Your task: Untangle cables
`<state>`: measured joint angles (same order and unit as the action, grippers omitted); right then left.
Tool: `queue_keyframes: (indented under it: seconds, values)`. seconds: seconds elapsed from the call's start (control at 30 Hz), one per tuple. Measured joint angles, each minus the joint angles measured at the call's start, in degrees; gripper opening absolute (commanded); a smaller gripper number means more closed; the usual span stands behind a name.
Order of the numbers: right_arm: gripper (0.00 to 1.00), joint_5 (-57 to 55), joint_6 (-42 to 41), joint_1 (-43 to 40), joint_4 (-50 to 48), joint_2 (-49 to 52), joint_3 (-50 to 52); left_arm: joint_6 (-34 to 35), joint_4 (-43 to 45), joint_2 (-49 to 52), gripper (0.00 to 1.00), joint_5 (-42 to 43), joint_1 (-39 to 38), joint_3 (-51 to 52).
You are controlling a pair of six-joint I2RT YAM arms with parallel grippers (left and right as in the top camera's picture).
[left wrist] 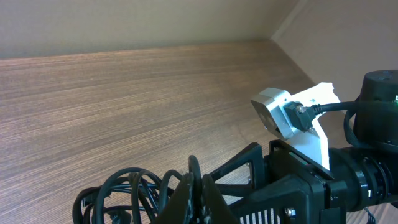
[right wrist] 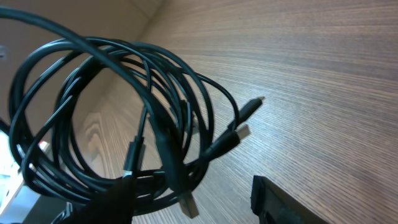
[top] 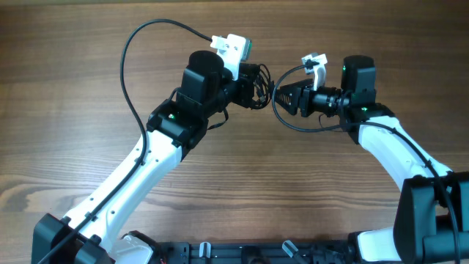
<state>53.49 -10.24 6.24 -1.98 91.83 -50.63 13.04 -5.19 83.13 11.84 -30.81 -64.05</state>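
The cables hang as a tangled coil above the tabletop, between the two grippers. The left gripper has its fingers pressed together, with strands running in from the left. The pinch itself is cut off by the frame's bottom edge. The right gripper looks parted: its wrist view shows one finger at lower right, set apart from a dark mass at lower left that the coil half hides. Two plugs stick out to the right. From overhead the coil is mostly lost against the black grippers.
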Motion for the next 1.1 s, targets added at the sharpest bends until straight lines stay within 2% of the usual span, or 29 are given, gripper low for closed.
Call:
queue_keyframes:
  seconds: [0.2,0.3,0.47,0.5,0.6,0.67,0.77,1.1]
  values:
    - [0.48,0.59,0.02,0.00,-0.22,0.00,-0.02,0.00,0.00,0.00,0.05,0.00,0.00,0.00]
    - [0.51,0.72,0.02,0.00,-0.28,0.00,-0.02,0.00,0.00,0.00,0.05,0.00,-0.02,0.00]
    - [0.50,0.72,0.07,0.79,-1.38,0.00,0.00,0.04,0.00,0.00,0.05,0.00,-0.76,0.00]
    - [0.46,0.70,0.04,1.36,-1.99,0.00,-0.02,0.04,0.00,0.00,0.05,0.00,-0.96,0.00]
    - [0.20,0.63,0.22,3.48,-3.69,0.00,0.00,0.20,0.00,0.00,0.06,0.00,-1.07,0.00]
    - [0.17,0.24,0.55,4.76,-4.00,0.00,0.00,0.20,0.00,0.00,0.05,-0.02,-1.07,0.00]
    - [0.06,-0.22,0.50,5.03,-4.04,0.00,0.00,0.20,0.00,0.00,0.06,-0.02,-1.07,0.00]
    - [0.04,-5.07,-0.46,5.03,-4.04,0.00,0.00,0.17,-0.09,0.00,0.06,-1.81,-1.07,0.00]
